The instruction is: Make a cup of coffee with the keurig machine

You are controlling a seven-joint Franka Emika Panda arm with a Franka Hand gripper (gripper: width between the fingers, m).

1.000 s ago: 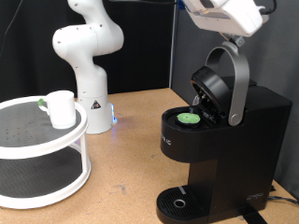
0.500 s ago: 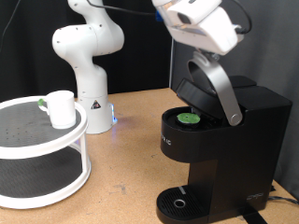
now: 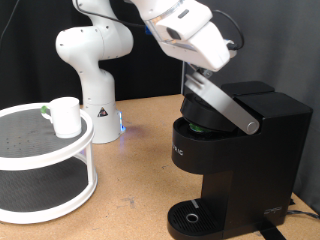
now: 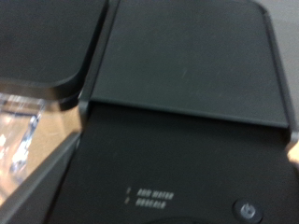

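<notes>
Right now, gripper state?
Gripper: pressing on the keurig machine lid handle; open or closed cannot be told.

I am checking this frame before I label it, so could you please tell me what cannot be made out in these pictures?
- Gripper: its fingers show in neither view; in the exterior view the hand's white housing hides them.
- Pod chamber of the keurig machine: covered by the lowered lid handle, exterior view.
- Cup on the white shelf: contents not visible, exterior view.
- Small print on the machine top: blurred, wrist view.
</notes>
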